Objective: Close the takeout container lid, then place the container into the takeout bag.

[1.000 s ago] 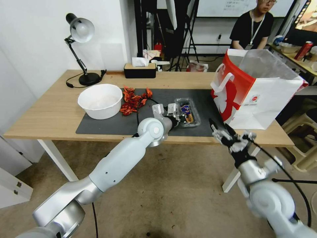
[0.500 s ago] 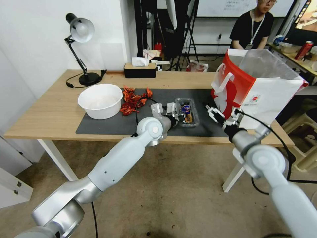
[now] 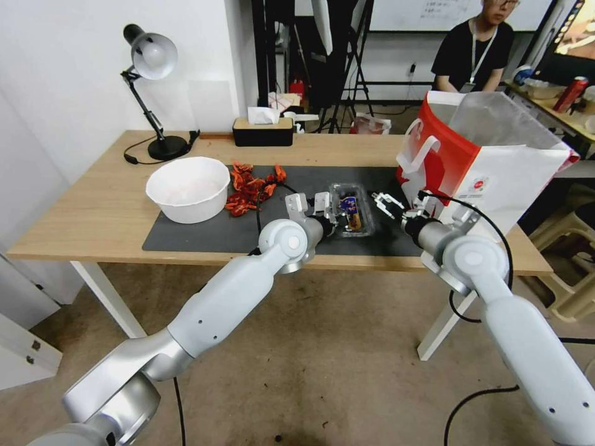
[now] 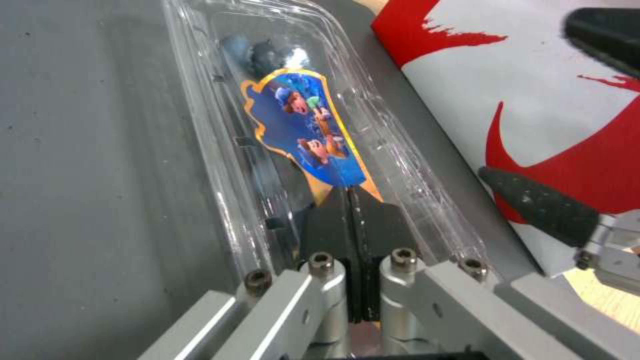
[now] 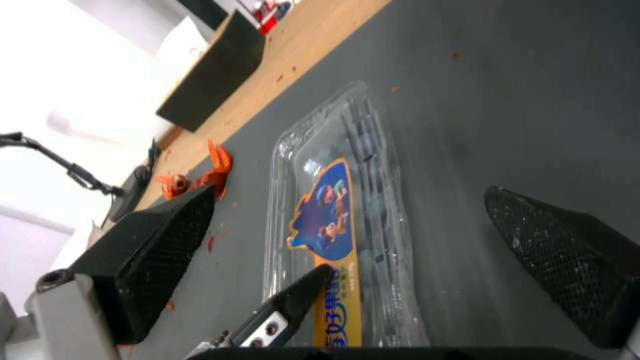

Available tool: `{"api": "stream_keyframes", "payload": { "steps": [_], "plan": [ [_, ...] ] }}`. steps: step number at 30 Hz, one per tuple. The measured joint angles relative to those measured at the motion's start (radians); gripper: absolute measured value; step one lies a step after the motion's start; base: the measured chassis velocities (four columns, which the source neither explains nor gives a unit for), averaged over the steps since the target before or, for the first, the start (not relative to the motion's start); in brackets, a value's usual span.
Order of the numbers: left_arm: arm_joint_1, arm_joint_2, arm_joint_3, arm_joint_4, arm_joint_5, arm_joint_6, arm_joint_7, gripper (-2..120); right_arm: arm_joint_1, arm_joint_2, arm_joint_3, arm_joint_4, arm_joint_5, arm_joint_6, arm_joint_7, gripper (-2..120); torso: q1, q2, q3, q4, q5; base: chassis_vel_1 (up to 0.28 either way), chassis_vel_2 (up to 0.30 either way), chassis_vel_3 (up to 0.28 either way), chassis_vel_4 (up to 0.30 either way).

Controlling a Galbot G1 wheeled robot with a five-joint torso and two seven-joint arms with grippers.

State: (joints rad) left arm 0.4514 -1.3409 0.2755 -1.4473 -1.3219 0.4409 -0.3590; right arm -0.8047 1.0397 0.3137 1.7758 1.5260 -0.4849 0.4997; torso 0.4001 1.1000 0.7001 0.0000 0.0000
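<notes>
Your right pincer (image 3: pixel 383 204) has swung in, spread, beside the takeout container (image 3: pixel 354 217); your left pincer (image 3: pixel 326 218), pressed together, pins the lid (image 4: pixel 313 135) down, ready for pickup.

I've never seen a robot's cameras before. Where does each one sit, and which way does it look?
Head view: from the head, forward and down at the table; both arms, left gripper, right gripper.
Left wrist view: from the left wrist at the takeout container under its shut fingers; takeout bag beyond.
Right wrist view: from the right wrist, between open fingers.
All share the container.
</notes>
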Motion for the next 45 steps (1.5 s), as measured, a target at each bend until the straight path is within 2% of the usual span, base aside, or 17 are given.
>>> {"api": "stream_keyframes", "payload": {
  "steps": [25, 36, 45],
  "plan": [
    [0.009, 0.011, -0.016, 0.002, -0.005, -0.004, 0.009, 0, 0.175, 0.006, -0.104, -0.150, -0.017, -0.201, -0.009, 100, 0.000, 0.000, 0.000, 0.0000, -0.0001, 0.000, 0.000, 0.000, 0.000],
    [0.009, 0.010, -0.017, 0.001, -0.006, -0.006, 0.008, 0, 0.211, 0.015, -0.155, -0.187, -0.081, -0.243, 0.034, 100, 0.000, 0.000, 0.000, 0.0000, 0.0000, 0.000, 0.000, 0.000, 0.000],
    [0.007, 0.014, -0.018, -0.004, -0.010, -0.007, 0.005, 0, 0.215, 0.029, -0.158, -0.206, -0.069, -0.245, 0.035, 100, 0.000, 0.000, 0.000, -0.0003, -0.0003, 0.000, 0.000, 0.000, 0.000]
  ]
}}
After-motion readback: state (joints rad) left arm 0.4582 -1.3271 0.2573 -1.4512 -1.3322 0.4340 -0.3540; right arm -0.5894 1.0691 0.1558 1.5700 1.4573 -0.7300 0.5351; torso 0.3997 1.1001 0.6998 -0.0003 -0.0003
